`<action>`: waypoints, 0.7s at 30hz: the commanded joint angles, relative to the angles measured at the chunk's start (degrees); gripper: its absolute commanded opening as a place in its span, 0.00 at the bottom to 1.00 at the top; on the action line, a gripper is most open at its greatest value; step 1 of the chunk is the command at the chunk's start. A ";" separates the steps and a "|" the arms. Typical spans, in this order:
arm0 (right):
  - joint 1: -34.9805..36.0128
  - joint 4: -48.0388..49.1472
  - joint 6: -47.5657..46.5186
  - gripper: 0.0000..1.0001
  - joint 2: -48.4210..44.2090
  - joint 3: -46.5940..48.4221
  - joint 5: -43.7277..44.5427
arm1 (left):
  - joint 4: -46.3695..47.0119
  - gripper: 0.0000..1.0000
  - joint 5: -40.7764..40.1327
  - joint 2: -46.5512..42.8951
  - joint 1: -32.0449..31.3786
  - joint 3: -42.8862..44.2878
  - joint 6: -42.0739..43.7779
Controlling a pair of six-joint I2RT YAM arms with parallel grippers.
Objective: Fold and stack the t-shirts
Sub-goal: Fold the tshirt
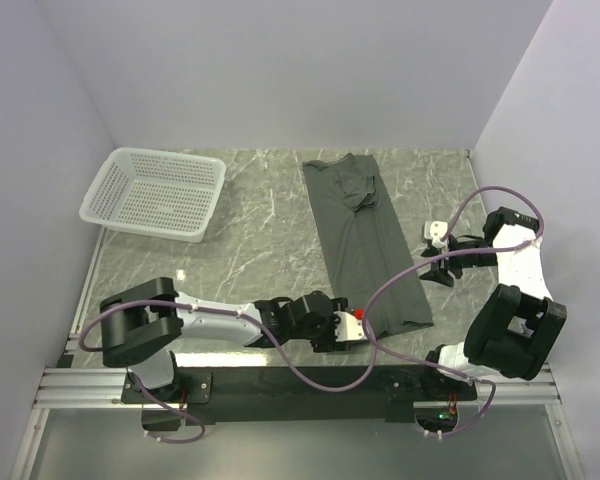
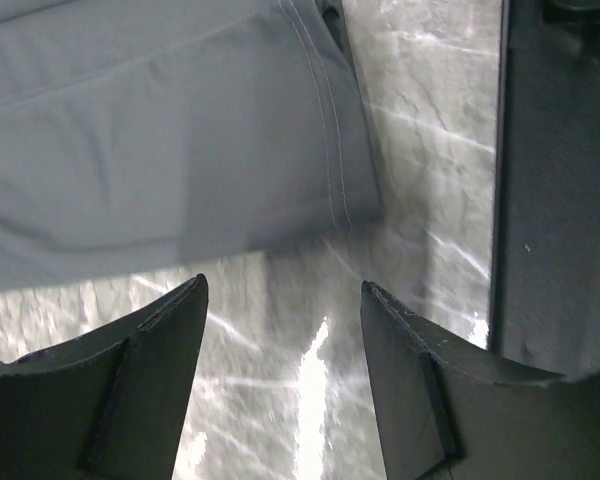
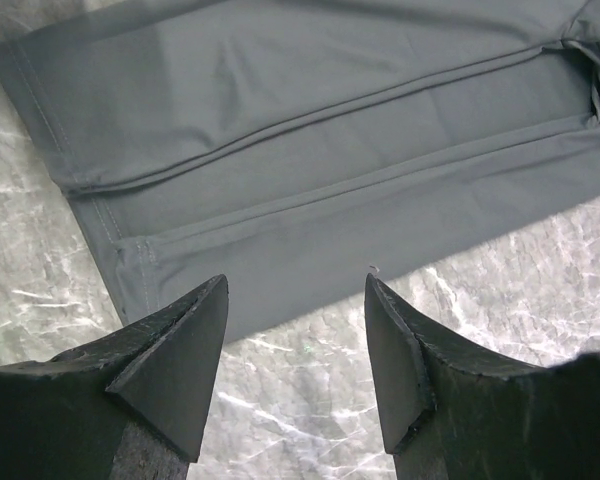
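The dark grey-green t-shirt (image 1: 365, 240) lies folded lengthwise into a long strip on the marble worktop (image 1: 260, 250), collar end far, hem end near. The left pincer (image 1: 351, 326) sits low at the hem's near corner, jaws spread, nothing between them. The right pincer (image 1: 432, 267) hovers just beside the strip's right edge, also spread and empty. A white mesh basket (image 1: 150, 215) sits far left.

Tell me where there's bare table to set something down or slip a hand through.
The widest bare marble lies between the basket and the t-shirt's left edge, down to the left arm. A smaller patch sits far right, between t-shirt and wall. Crowded: the t-shirt's near end, flanked by the open left gripper and right gripper.
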 commanded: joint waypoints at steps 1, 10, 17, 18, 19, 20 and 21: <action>-0.88 -6.54 -2.32 0.63 -0.53 -0.69 -0.77 | 2.58 0.67 0.77 1.62 -0.35 3.19 2.76; -1.32 -6.54 -1.96 0.63 1.75 -0.34 -1.21 | 1.09 0.65 4.28 5.22 -0.97 6.35 2.95; -1.41 -6.37 -1.09 0.62 2.46 -0.26 -1.56 | 1.34 0.65 6.31 7.76 -2.64 8.29 -1.09; -1.50 -6.28 -0.65 0.62 2.46 -0.17 -1.74 | 1.17 0.65 5.78 8.47 -2.81 8.81 -1.71; -1.41 -6.28 -0.56 0.62 2.63 -0.08 -1.91 | 0.91 0.65 4.99 9.17 -2.90 9.43 -2.85; -1.59 -6.11 -0.12 0.62 2.72 0.01 -2.18 | 0.65 0.65 3.33 10.74 -2.90 11.00 -3.38; -1.67 -6.10 -0.03 0.62 2.72 0.01 -2.35 | -0.40 0.64 2.53 11.63 -2.99 11.88 -4.43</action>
